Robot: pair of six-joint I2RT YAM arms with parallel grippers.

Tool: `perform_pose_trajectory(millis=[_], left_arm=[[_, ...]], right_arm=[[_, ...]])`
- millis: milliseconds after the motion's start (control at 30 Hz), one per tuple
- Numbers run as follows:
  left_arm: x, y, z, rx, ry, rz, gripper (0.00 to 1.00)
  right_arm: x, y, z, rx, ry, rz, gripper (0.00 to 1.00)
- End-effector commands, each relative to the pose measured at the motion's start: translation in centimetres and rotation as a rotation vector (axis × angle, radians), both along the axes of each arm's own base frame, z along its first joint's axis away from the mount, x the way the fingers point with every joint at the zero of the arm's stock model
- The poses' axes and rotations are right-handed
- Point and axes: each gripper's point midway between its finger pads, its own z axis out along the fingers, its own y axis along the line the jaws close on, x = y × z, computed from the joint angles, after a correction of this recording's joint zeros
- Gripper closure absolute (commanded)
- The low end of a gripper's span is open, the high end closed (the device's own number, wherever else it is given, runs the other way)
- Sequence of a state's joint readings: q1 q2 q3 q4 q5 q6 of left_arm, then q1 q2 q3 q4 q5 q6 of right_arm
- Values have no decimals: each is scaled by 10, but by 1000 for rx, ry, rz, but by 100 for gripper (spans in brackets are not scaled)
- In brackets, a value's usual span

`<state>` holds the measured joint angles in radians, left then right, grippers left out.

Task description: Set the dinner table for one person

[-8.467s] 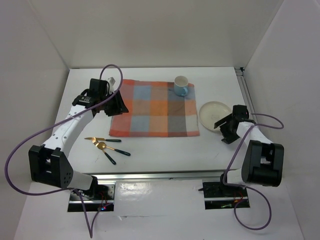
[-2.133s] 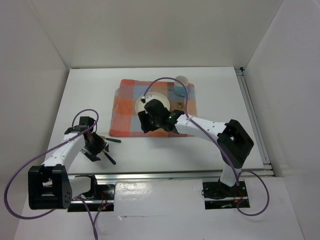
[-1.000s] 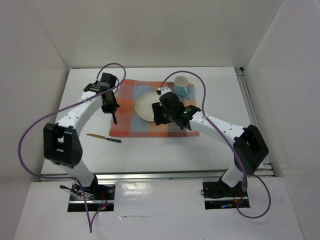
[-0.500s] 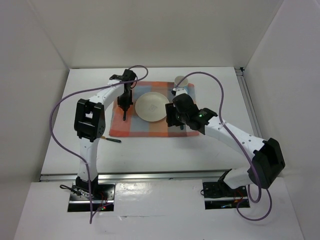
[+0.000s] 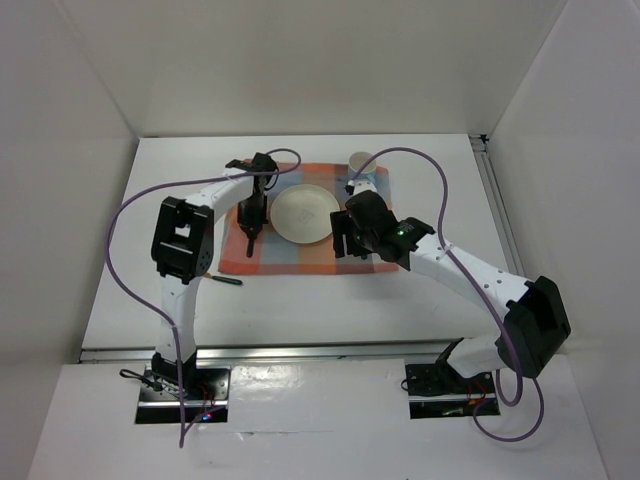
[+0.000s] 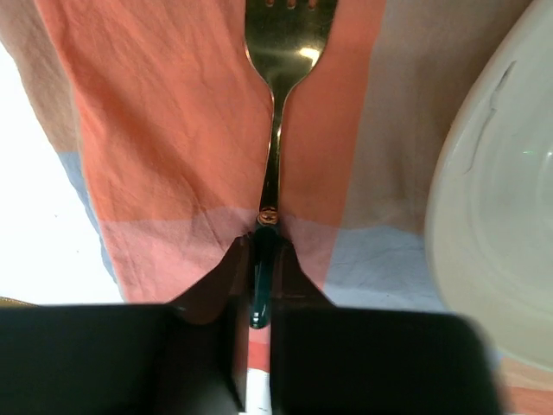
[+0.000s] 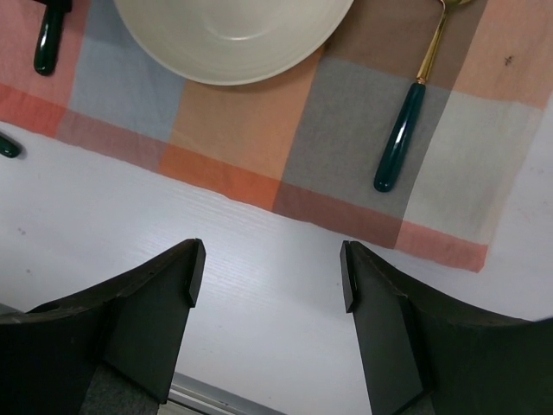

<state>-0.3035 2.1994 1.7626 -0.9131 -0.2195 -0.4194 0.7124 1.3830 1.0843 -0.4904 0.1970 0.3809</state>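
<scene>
L hand (image 6: 262, 264) clamps fork (image 6: 289, 39) handle over cloth (image 6: 155, 130); R hand (image 7: 270, 259) open above cloth edge.

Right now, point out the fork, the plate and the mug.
fork (image 6: 275, 147): left wrist view, on the gold neck between tines and green handle.
plate (image 5: 305, 213): top external view, on its bare middle.
mug (image 5: 361, 160): top external view, on its white rim.
</scene>
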Motion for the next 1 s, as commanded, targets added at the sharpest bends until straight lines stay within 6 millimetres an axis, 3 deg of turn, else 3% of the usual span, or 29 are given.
perform_pose_trajectory(millis=[0,67,200,300,333,367,400,433,467,533,567,633,667,733,767,800,833,867,900,967], left_arm=[[0,-3,9,10,-4,2,81],[0,-2,12,19,-4,3,56],[3,-4,48,-16,-73,2,40],[-2,-5,100,-60,-164,18,27],[-1,-6,116,-74,-206,18,15],[-4,-3,129,-70,-230,30,9],[-12,0,154,-86,-275,30,9],[-17,4,166,-80,-298,34,8],[-19,18,177,-84,-318,77,8],[-27,34,199,-100,-362,135,8],[-37,52,220,-95,-412,186,10],[-52,74,239,-79,-477,292,11],[-62,87,261,-103,-575,325,11],[-74,93,280,-140,-657,347,12],[-84,98,294,-150,-719,345,12],[-89,101,297,-159,-730,353,12],[-91,104,304,-164,-759,362,12],[-94,103,304,-175,-758,355,12],[-94,107,304,-166,-758,359,12],[-98,110,304,-158,-747,370,13]], right_arm=[[3,-4,15,15,-30,-24,24],[2,-3,17,20,-26,-17,22],[0,6,25,65,-27,18,22],[0,26,21,98,-20,92,22],[-4,40,22,112,-23,129,22],[-3,54,17,111,-24,166,22],[-5,66,14,102,-29,201,22],[-13,90,18,113,-41,267,22],[-11,107,2,91,-39,291,24],[-13,132,-11,53,-73,358,24],[-15,158,-21,43,-86,413,24],[-21,186,-30,24,-114,519,24],[-25,207,-21,39,-149,560,24],[-28,231,-41,19,-145,633,24],[-28,249,-31,44,-168,660,24],[-24,254,-48,14,-158,675,24],[-27,264,-51,10,-163,695,24],[-29,280,-42,35,-184,722,24],[-28,282,-62,4,-149,725,24],[-32,295,-70,5,-140,760,24]])
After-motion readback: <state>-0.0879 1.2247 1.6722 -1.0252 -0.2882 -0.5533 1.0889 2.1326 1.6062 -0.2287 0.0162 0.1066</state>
